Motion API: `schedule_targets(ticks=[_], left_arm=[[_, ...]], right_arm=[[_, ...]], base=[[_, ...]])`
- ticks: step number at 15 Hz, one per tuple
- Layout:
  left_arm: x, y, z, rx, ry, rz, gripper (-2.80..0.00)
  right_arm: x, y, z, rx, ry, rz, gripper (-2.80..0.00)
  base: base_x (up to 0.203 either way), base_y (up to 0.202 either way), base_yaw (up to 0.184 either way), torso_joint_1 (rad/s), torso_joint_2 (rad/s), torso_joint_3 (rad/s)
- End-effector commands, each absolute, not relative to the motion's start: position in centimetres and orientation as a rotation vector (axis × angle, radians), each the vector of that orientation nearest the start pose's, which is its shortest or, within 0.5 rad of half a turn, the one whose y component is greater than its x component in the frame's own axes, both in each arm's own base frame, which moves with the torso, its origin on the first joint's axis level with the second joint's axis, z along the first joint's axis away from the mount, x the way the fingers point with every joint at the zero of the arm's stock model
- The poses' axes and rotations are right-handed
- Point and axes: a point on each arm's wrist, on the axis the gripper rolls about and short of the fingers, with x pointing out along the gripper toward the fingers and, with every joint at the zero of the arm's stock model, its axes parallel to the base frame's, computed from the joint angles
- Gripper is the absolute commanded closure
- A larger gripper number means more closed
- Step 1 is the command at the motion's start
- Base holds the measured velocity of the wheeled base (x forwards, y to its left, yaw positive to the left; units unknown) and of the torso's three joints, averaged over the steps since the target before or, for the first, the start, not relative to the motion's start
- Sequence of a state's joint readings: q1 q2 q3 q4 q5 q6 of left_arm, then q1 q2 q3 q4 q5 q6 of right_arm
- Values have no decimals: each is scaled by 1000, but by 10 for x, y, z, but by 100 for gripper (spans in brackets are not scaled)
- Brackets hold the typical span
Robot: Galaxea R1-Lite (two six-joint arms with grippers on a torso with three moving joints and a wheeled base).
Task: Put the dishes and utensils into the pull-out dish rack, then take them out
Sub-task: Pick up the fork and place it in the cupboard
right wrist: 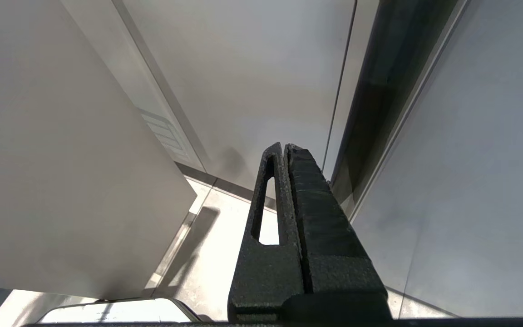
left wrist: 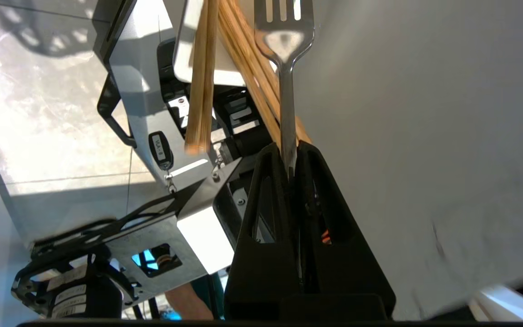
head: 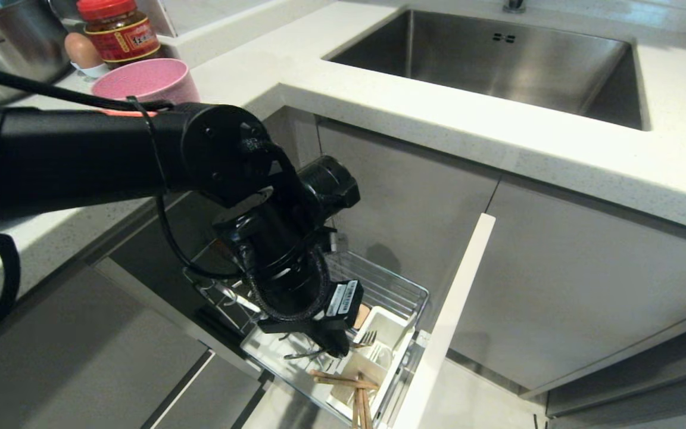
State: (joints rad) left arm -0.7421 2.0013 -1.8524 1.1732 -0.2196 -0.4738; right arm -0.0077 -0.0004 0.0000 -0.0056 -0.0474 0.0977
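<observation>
In the head view, the black left gripper (head: 336, 347) reaches down into the chrome wire pull-out dish rack (head: 399, 286), its fingers pinched on the slim silver metal fork (head: 367, 338), whose tines point toward 2 o'clock over the white plastic utensil cup (head: 387, 329). The light wooden chopsticks (head: 359, 400) lie at 5 o'clock of the gripper. The matte pink round bowl (head: 143, 79) sits on the counter at 11 o'clock.

The left wrist view shows the jaws clamped on the fork's (left wrist: 287, 81) handle, chopsticks (left wrist: 202, 77) just beside it.

In the right wrist view, the right gripper (right wrist: 285, 147) hangs with its jaws pressed together, empty, near grey cabinet fronts (right wrist: 252, 68).
</observation>
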Motion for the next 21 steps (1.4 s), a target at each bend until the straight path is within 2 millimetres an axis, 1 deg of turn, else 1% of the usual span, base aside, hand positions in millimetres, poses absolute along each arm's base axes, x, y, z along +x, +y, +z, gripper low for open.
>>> schedule_targets(ticks=[1,6,13,17,21], left_arm=[[252,-237,208,-10,1505,-456,0],[264,-249,191,-4,1520,-446,0],[281,-259,168,-6,1534,-430,0],[292,-258,165,-29,1511,-432,0],[297,-259,159,-38,1510,-438,0]], right_arm=[[-23,-1,76,98,-13,-55,0],[-23,-1,76,98,-13,-55,0],[-23,-1,76,98,-13,-55,0],[-23,-1,76,98,-13,-55,0],[-23,-1,76,98,-13,-55,0]], base=[[0,0,0,0,0,0],[0,0,0,0,0,0],[0,0,0,0,0,0],[0,0,0,0,0,0],[0,0,0,0,0,0]])
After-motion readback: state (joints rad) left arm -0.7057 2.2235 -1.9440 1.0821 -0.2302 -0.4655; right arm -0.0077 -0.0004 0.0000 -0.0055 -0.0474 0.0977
